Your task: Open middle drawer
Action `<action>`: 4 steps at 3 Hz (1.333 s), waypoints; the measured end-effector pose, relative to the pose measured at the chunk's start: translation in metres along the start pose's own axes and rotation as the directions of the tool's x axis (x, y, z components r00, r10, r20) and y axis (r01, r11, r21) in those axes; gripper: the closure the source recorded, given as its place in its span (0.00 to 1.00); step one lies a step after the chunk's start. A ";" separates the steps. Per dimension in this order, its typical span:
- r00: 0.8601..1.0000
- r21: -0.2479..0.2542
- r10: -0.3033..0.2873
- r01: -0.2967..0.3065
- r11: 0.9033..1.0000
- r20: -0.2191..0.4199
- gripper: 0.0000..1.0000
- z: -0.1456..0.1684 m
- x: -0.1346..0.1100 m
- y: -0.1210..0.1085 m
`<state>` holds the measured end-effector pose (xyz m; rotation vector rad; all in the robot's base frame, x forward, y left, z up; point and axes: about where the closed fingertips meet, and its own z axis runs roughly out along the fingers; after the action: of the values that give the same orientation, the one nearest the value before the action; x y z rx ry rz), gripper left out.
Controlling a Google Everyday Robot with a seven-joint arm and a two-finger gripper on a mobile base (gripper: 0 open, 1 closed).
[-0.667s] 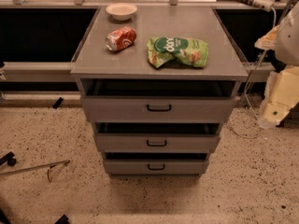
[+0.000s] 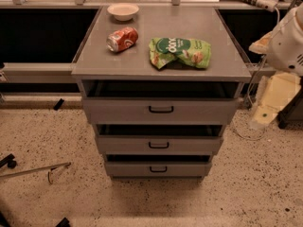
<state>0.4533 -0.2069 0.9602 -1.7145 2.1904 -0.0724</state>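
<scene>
The middle drawer (image 2: 158, 144) is the second of three grey fronts in the cabinet, with a small black bar handle (image 2: 158, 145) at its centre. Its front stands close to the cabinet, with a dark gap above it. The top drawer (image 2: 161, 110) has the tallest front and the bottom drawer (image 2: 157, 169) the shortest. My white arm (image 2: 289, 37) is at the right edge. Its cream gripper (image 2: 265, 112) hangs beside the cabinet's right side, apart from all the handles and about level with the top drawer.
On the cabinet top (image 2: 94, 63) lie a red can (image 2: 122, 39) on its side, a green snack bag (image 2: 180, 52) and a white bowl (image 2: 123, 11). Black shelving stands behind on both sides. A metal rod (image 2: 33, 170) lies on the speckled floor at the left.
The arm and gripper have shifted slightly left, toward the cabinet. The drawers and the things on top have not moved.
</scene>
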 end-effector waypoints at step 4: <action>0.986 0.011 0.052 -0.054 0.998 0.155 0.00 0.143 -0.010 -0.008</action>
<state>0.5066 -0.1738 0.8311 -1.5959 2.1146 0.0565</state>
